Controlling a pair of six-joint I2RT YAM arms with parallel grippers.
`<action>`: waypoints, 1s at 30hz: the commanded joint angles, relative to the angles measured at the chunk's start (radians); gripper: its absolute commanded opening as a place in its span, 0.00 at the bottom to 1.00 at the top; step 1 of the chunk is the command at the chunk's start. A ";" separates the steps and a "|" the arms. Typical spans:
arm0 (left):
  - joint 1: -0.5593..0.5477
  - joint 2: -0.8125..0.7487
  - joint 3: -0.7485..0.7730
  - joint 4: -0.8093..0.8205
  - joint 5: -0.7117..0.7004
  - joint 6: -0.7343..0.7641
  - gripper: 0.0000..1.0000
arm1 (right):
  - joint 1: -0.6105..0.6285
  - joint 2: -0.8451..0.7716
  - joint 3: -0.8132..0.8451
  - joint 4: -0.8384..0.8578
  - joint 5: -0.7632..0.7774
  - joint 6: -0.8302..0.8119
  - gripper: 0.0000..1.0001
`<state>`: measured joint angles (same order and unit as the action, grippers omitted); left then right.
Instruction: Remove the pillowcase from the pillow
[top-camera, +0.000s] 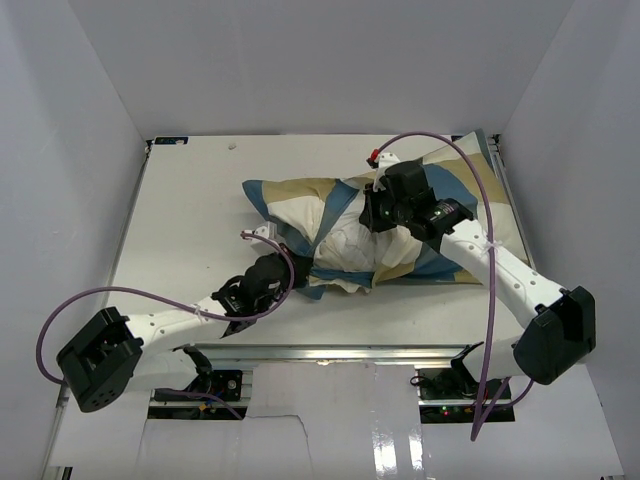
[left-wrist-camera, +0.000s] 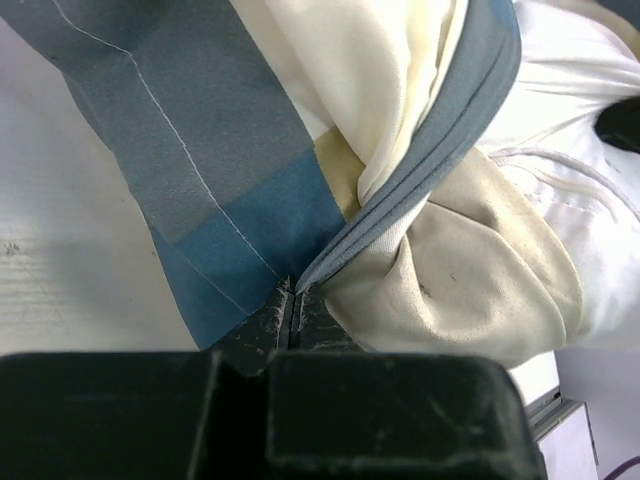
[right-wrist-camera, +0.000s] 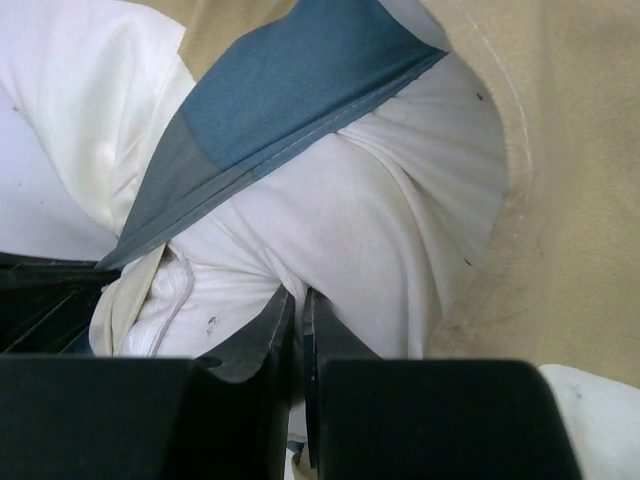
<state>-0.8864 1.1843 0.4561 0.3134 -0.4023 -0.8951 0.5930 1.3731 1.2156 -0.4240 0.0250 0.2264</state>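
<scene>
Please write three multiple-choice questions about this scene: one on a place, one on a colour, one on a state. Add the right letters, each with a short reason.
1. Where on the pillowcase does the left gripper sit?
A. at its near left edge
B. at its far edge
C. at its right end

2. What colour is the pillow that shows through the opening?
A. red
B. white
C. green

3. How is the right gripper?
A. wide open
B. out of view
C. shut on the pillow

Answers:
1 A: the top view shows it at the near left edge.
2 B: plain white cloth bulges between the patterned folds.
3 C: its fingers pinch a white fold.
</scene>
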 joint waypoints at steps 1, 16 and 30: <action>0.059 0.041 -0.080 -0.283 -0.066 0.065 0.00 | -0.101 -0.111 0.154 0.139 0.187 -0.093 0.08; 0.081 0.083 -0.057 -0.093 0.180 0.148 0.00 | 0.031 -0.203 -0.034 0.070 -0.146 -0.147 0.23; 0.079 0.071 -0.060 -0.025 0.286 0.136 0.00 | 0.434 -0.330 -0.303 0.203 0.113 -0.202 0.87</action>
<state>-0.8078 1.2846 0.4240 0.3279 -0.1535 -0.7643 0.9512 1.0149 0.9489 -0.2924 0.0273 0.0750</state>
